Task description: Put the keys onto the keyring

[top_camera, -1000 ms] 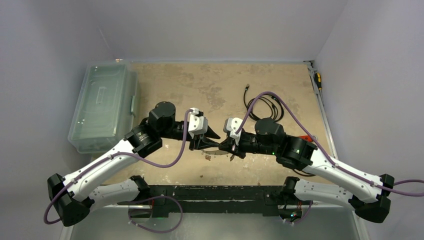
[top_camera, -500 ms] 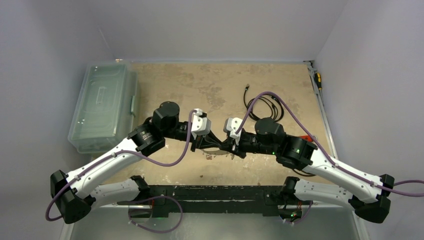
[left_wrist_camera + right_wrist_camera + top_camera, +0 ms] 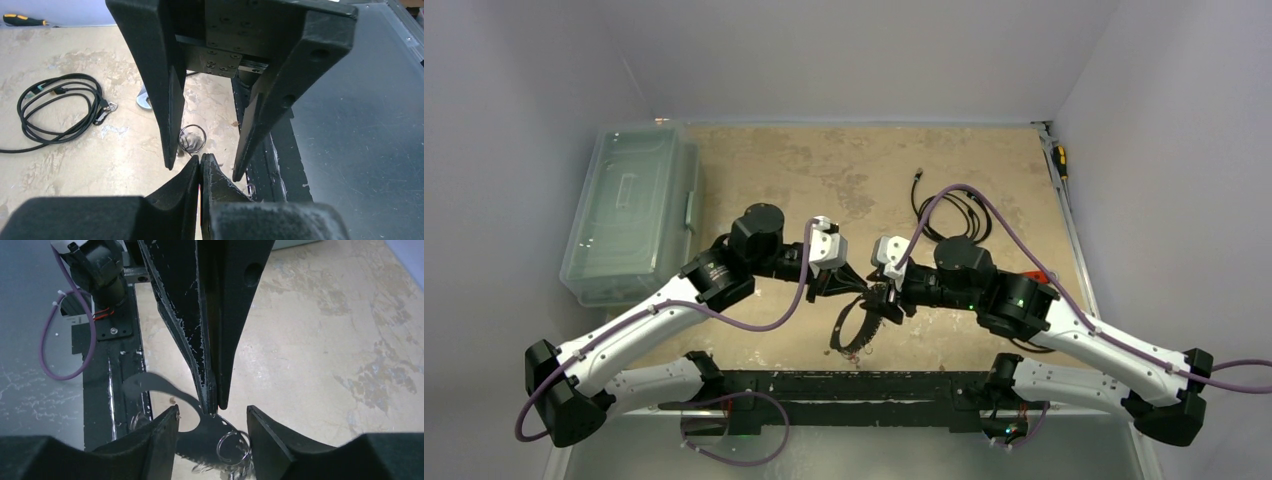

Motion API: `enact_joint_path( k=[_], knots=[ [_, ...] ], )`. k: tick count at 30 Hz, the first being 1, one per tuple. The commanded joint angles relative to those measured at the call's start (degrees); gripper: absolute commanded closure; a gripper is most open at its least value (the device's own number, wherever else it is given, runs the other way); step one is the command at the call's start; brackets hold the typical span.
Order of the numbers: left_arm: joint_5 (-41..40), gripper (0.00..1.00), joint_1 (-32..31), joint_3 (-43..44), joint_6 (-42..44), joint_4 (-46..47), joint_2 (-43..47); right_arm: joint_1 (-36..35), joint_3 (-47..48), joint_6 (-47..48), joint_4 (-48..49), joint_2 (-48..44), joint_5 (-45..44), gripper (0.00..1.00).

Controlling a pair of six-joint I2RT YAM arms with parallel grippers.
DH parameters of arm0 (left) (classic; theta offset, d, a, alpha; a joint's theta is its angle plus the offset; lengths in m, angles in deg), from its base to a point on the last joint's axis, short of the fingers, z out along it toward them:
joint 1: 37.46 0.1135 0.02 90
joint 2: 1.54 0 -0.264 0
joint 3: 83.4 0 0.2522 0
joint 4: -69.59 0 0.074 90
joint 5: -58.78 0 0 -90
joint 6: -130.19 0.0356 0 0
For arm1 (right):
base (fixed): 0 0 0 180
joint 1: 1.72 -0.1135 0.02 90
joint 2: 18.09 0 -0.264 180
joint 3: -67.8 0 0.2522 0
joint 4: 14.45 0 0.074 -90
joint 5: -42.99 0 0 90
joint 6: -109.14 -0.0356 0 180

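On your counter (image 3: 804, 170): clear lidded bin (image 3: 629, 215), left; coiled black cable (image 3: 954, 205), far centre; yellow-handled screwdriver (image 3: 1058, 160) along the right edge.

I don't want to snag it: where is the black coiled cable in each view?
Top external: the black coiled cable lies right of centre, in the upper half.
Left wrist: the cable fills the left side, at mid-height.
Right wrist: not in view.
Shared landmark: the left gripper, shut, bottom centre in the left wrist view and centre in the right wrist view.

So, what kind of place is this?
Probably a lab robot cell: plain pale walls around a worn tabletop, with a clear plastic bin and a coiled black cable on it.
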Motion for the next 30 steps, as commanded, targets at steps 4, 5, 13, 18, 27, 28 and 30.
enact_joint_path(
  k=[4,5,13,18,27,28,30],
  knots=[
    [-3.66,1.0,-0.07,1.76,-0.84,0.71,0.62,-0.28,-0.74,0.7,2.71,-2.52,-2.66,0.37],
    [-4.08,1.0,-0.1,1.75,-0.91,0.59,0.62,-0.28,-0.94,0.7,2.76,-2.79,-3.23,0.36],
    [-6.52,1.0,-0.08,2.0,-1.78,0.68,0.08,-0.28,-4.24,-1.59,6.69,-6.49,-7.98,0.29],
    [-7.39,1.0,-0.07,1.22,-3.15,2.97,0.84,-0.28,-9.88,-6.74,16.26,-11.01,-7.15,0.3],
    [-9.2,1.0,-0.15,0.22,-5.8,6.34,1.36,-0.28,-16.13,-12.97,25.7,-14.28,-7.65,0.32],
    [-9.51,1.0,-0.11,0.03,-6.03,6.74,1.47,-0.28,-16.14,-13.12,25.74,-13.96,-7.8,0.32],
    [-10.81,1.0,-0.1,-0.29,-6.92,7.66,1.7,-0.28,-16.18,-13.64,26.36,-13.64,-7.92,0.32]
  ],
)
